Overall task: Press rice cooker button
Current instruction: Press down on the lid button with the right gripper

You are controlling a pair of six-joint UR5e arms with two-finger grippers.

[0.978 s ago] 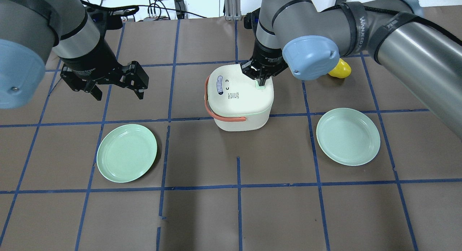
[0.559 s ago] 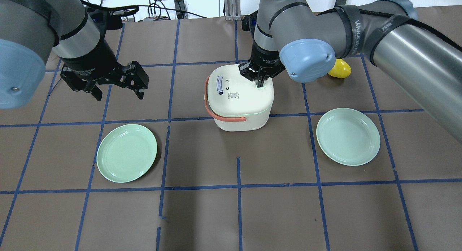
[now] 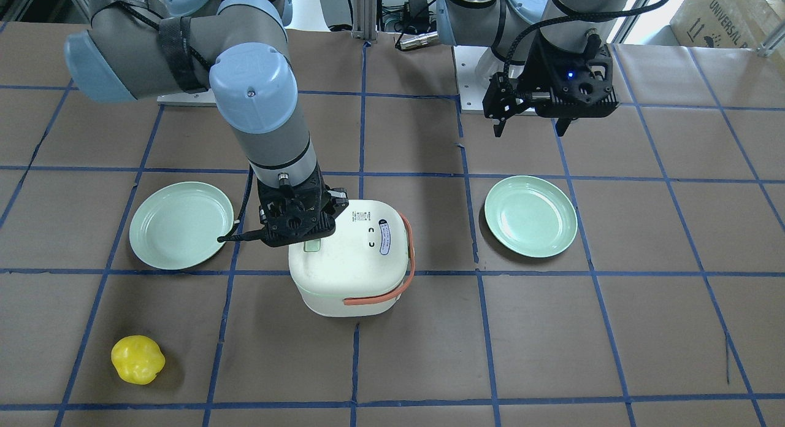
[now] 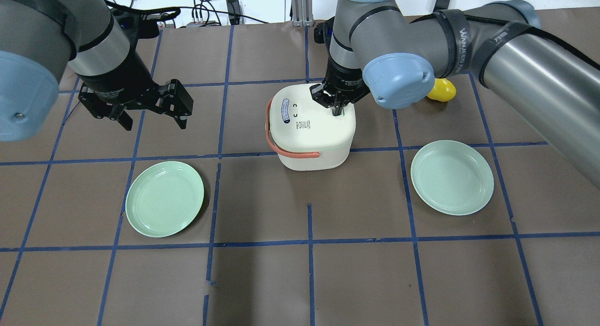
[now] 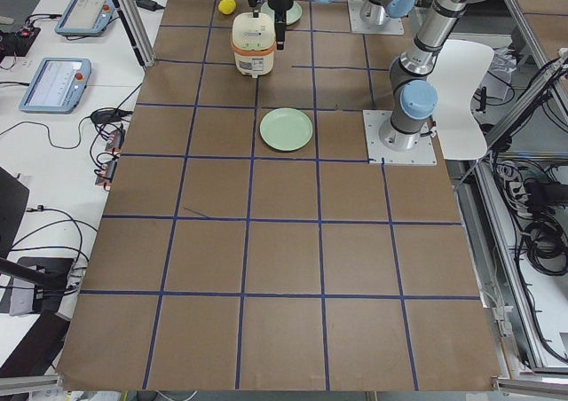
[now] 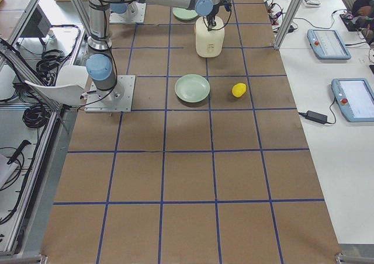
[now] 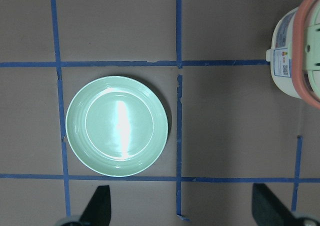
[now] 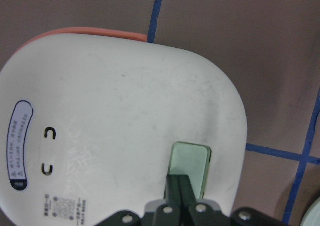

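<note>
Pressing position: the right tool (image 4: 336,111) stands vertically over the rice cooker (image 4: 309,136), its two fingers (image 8: 178,185) brought tightly together with no gap and nothing between them. The joined tips lie at the edge of the pale green button (image 8: 190,160), a small rounded rectangle set in the lid near the corner on the robot's right; whether the tips bear on the button cannot be told. The rice cooker sits upright with the lid closed near the middle of the desk (image 4: 365,279), between two green plates, one (image 4: 164,198) on the robot's left and one (image 4: 452,177) on its right, both lying nearer the robot and well apart from the cooker. The orange strap handle (image 4: 268,129) is folded down around the cooker body on the side facing the left arm. A label and two small dark marks show on the lid. The left tool (image 4: 155,123) hangs above the desk well to the left of the cooker, fingers spread wide and holding nothing, over the left plate in its wrist view. A yellow object (image 3: 137,359) lies on the desk beyond the right arm.
</note>
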